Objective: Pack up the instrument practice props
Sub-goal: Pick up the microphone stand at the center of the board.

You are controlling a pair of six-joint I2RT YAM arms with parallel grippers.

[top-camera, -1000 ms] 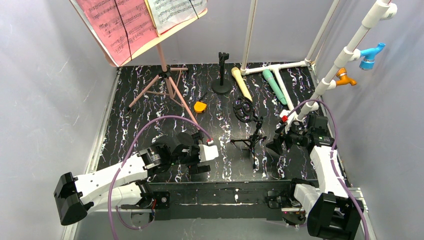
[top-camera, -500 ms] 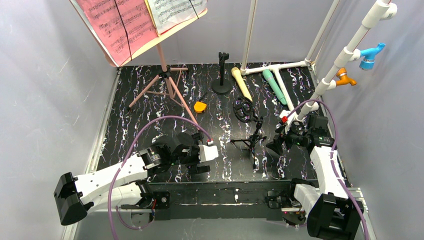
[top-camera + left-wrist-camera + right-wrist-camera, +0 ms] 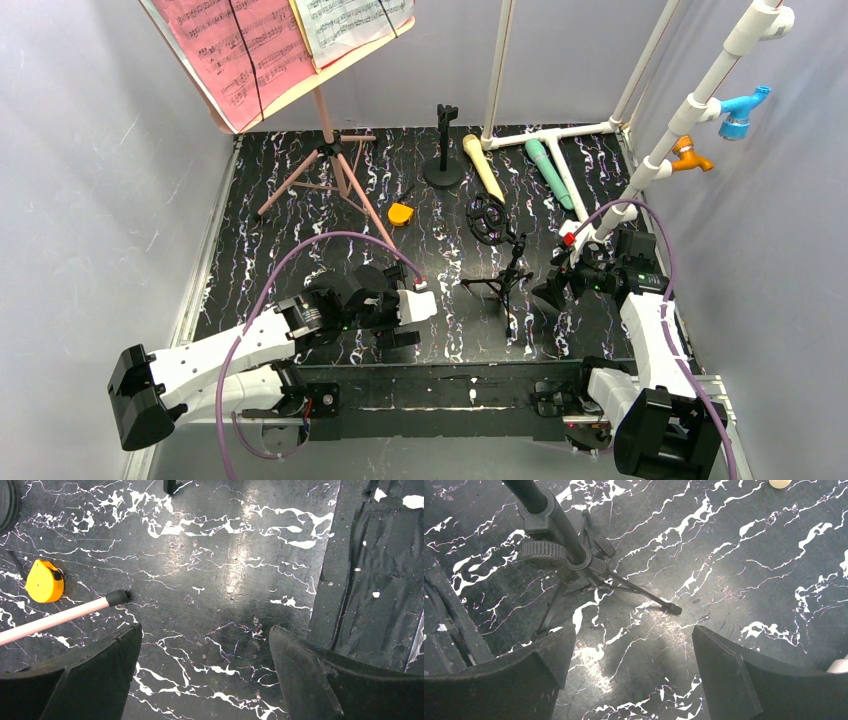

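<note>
The pink music board (image 3: 262,60) stands at the back left on pink tripod legs (image 3: 330,170), carrying a pink sheet (image 3: 228,45) and a white sheet (image 3: 345,22). A beige microphone (image 3: 483,166) and a teal microphone (image 3: 549,172) lie at the back right. My left gripper (image 3: 398,322) hovers open over bare floor near the front. In the left wrist view, one pink tripod leg (image 3: 60,617) ends just left of the left gripper (image 3: 205,632). My right gripper (image 3: 552,290) is open and empty beside a small black tripod; the right gripper (image 3: 634,632) holds nothing.
A small black tripod stand (image 3: 503,268) (image 3: 569,555) stands between the arms. A black round-base stand (image 3: 443,150) is at the back. An orange case (image 3: 401,214) (image 3: 45,581) lies near the pink legs. The white pipe frame (image 3: 660,150) rises on the right.
</note>
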